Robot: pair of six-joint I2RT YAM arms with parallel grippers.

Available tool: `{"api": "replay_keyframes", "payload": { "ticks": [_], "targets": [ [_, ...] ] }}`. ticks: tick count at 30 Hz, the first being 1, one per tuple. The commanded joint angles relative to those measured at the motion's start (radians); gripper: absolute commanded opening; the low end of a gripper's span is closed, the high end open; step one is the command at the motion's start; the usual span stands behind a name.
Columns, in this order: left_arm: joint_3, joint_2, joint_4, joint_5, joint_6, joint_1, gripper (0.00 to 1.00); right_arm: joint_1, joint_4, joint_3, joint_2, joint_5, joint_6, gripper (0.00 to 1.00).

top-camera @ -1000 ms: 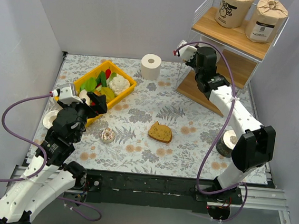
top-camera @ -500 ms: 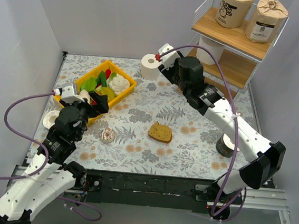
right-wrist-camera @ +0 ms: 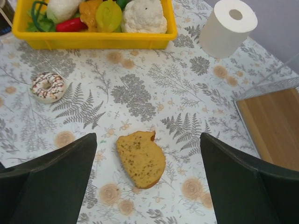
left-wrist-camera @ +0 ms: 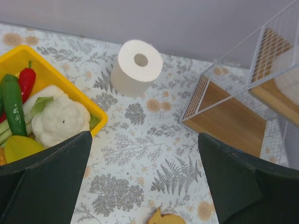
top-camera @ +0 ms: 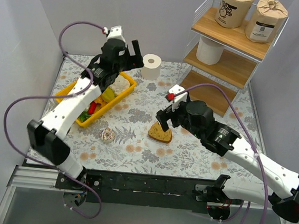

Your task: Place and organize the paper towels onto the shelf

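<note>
Left wrist: plain white roll [left-wrist-camera: 138, 66], hollow core up, upright; left fingers [left-wrist-camera: 46, 186], right fingers [right-wrist-camera: 46, 186] spread, empty.

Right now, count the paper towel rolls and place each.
4. Two tan-wrapped rolls on the shelf top board, one white roll on its middle board, one loose white roll on the table. More may be hidden.

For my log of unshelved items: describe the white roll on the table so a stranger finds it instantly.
From the wire shelf at the far right, look left toward the yellow tray. Between them, upright on the floral cloth, stands a plain white roll with a hollow core; its white twin sits up on the shelf's middle board.
</note>
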Motion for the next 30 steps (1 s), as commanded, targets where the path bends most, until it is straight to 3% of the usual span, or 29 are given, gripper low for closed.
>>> {"api": "replay_keyframes", "payload": {
  "ticks": [1,5,8,16,30],
  "targets": [
    [0.308,0.267,-0.127,0.121,0.066,0.038,0.98,0.003,-0.041,-0.094,-0.122,-0.033,0.175,0.99],
    [0.669,0.581,-0.282,0.17,0.03,0.101,0.98,0.006,-0.042,-0.169,-0.26,-0.059,0.232,0.99],
    [0.776,0.732,-0.307,0.235,-0.004,0.154,0.98,0.006,-0.045,-0.197,-0.352,-0.027,0.261,0.99],
    [0.558,0.781,0.02,0.398,0.013,0.199,0.98,0.006,-0.079,-0.206,-0.42,-0.039,0.265,0.97],
    [0.604,0.934,0.184,0.444,0.01,0.204,0.98,0.006,-0.091,-0.169,-0.36,-0.068,0.325,0.94]
  ]
}}
